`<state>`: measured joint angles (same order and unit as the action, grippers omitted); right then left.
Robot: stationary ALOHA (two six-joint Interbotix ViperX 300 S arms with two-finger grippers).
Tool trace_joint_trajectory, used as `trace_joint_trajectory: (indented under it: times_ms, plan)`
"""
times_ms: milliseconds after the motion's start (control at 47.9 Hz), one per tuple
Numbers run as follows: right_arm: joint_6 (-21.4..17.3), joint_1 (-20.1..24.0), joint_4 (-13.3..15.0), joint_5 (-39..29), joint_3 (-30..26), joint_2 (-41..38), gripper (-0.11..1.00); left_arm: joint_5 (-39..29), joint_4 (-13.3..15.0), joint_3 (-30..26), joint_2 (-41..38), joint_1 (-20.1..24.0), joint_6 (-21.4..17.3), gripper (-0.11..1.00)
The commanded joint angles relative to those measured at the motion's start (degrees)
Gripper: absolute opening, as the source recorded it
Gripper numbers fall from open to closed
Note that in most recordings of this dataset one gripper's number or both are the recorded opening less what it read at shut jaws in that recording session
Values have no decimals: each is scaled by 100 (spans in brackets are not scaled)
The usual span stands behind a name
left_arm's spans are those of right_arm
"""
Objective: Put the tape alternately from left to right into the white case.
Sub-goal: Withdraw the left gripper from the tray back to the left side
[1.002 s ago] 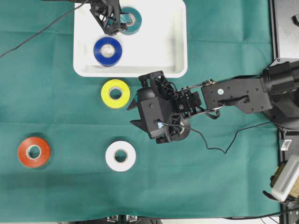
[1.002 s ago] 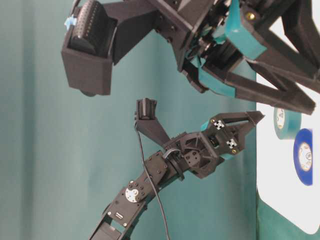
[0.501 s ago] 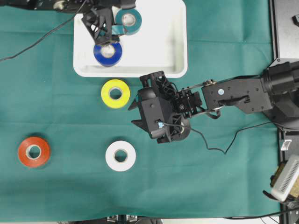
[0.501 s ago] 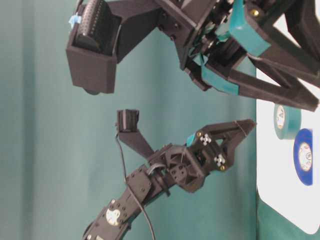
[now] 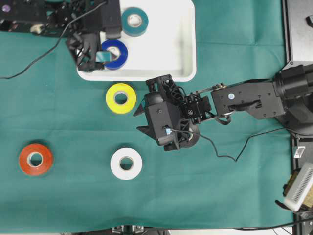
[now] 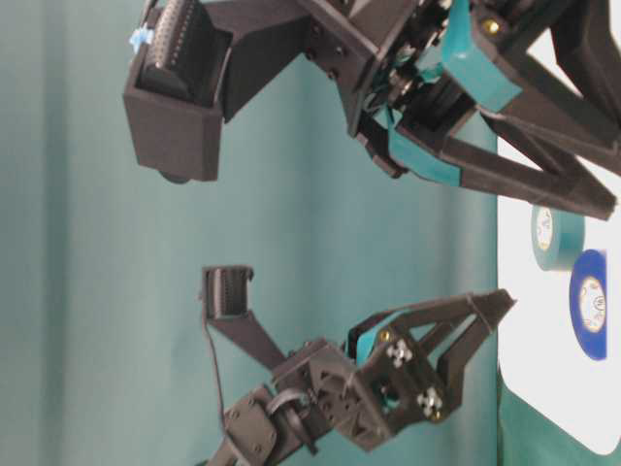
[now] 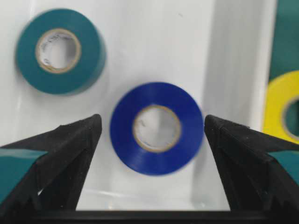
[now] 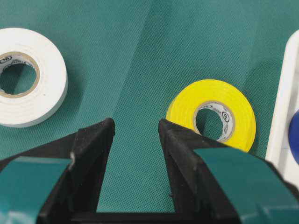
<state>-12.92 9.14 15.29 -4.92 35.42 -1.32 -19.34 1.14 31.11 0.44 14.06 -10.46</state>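
Two rolls lie flat in the white case (image 5: 161,54) in the overhead view: teal tape (image 5: 135,21) near its top rim, blue tape (image 5: 115,53) below it. The left gripper (image 5: 89,55) sits at the case's left edge beside the blue roll. Yellow tape (image 5: 121,98) lies on the green cloth (image 5: 234,186) just below the case; white tape (image 5: 126,163) and orange-red tape (image 5: 35,158) are lower left. The right gripper (image 5: 140,120) hangs near the yellow roll.

Table-level view: the left gripper's jaws are spread, nothing between them.

Left wrist view: fingers (image 7: 70,140) wide apart, blue roll on the case floor between them, untouched.

Right wrist view: fingers (image 8: 96,140) part-open with bare cloth between. Printing on the cores is too small to read.
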Motion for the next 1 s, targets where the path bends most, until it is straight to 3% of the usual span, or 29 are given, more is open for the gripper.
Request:
trace_joint_trajectory:
  times_ms: [0,397,981]
  plan:
    - [-9,9,0,53,-62,114,50,35,9,62,316,-141,9,61]
    - [0,9,0,53,-53,114,50,114,18,650,896,-677,18,61]
    - [0,0,0,62,-26,114,50,1266,35,1819,1775,-1301,193,61]
